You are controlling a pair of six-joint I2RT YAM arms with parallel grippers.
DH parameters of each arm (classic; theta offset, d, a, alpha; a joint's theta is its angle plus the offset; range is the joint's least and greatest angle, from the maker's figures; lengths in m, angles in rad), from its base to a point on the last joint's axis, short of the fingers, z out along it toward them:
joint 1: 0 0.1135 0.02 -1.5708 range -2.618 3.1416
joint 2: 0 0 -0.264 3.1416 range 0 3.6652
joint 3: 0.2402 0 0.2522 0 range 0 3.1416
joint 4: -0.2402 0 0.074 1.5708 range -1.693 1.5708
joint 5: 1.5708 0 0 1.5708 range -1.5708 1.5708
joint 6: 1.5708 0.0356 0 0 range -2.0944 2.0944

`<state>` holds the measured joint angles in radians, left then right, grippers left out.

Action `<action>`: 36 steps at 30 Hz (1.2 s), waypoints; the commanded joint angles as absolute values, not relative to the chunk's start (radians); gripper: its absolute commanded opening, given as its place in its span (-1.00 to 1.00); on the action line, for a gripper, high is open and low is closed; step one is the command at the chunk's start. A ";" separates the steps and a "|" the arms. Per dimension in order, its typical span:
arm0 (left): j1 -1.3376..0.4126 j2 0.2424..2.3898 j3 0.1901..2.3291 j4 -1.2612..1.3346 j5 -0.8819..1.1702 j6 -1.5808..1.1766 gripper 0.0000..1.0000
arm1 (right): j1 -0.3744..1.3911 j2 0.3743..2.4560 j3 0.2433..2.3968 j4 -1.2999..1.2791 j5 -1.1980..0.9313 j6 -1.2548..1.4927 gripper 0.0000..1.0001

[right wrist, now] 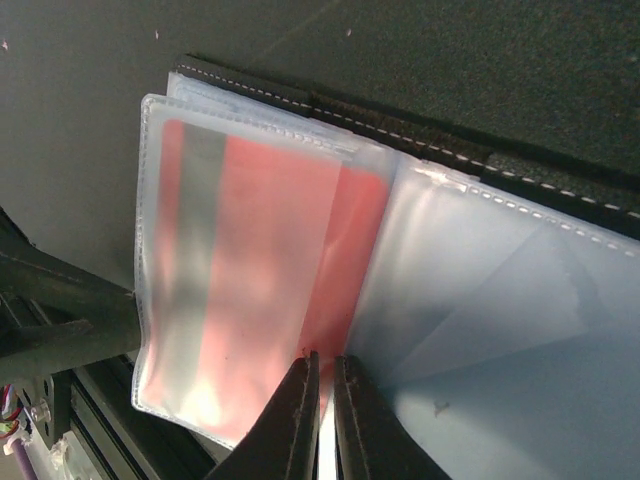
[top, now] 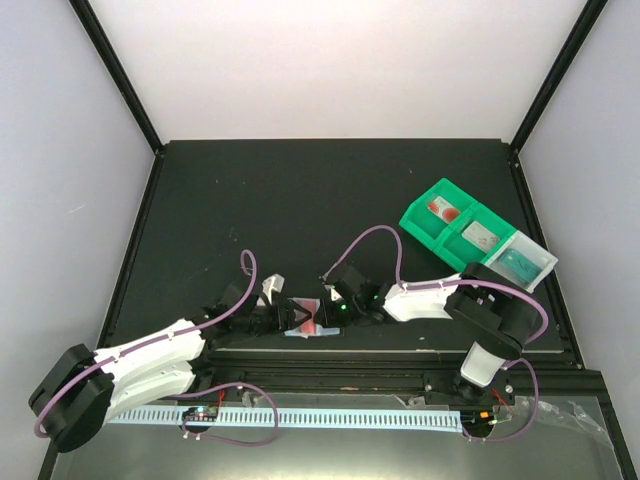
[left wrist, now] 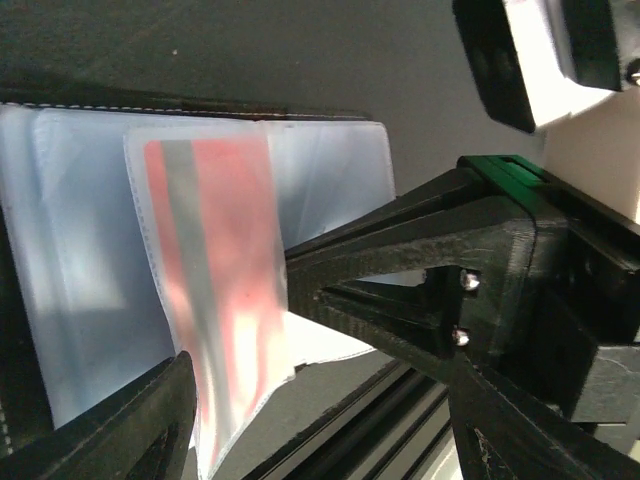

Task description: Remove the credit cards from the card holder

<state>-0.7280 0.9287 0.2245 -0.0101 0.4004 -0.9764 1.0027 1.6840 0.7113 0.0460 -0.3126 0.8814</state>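
While the card holder (top: pixel 303 322) lies opened flat at the near edge of the tabletop (top: pixel 330 200), between both arms, a red card (right wrist: pixel 350 230) with a grey stripe sits partly out of its frosted clear pocket (right wrist: pixel 180 360). Jaws of the right gripper (right wrist: pixel 322 400) are narrowed to a slit at that card's exposed edge (an actual pinch cannot be confirmed). Jaws of the left gripper (left wrist: pixel 320 440) stand wide, holding nothing, and the right gripper's body crosses its view. At far right, well apart, a green tray (top: pixel 408 218) holds a white card with red marks (top: pixel 441 209), a pale grey card (top: pixel 481 238) and a teal card (top: pixel 521 262). Surface: matte black, between black posts and pale walls.
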 commanded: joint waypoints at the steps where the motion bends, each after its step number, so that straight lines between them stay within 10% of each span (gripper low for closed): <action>1: -0.732 0.907 0.231 0.083 0.469 -1.013 0.42 | 1.008 1.691 0.670 0.054 -0.287 0.899 -0.88; 36: -0.818 1.015 0.307 0.129 0.407 -1.021 0.25 | 1.006 1.197 0.532 -0.073 0.090 0.942 -0.48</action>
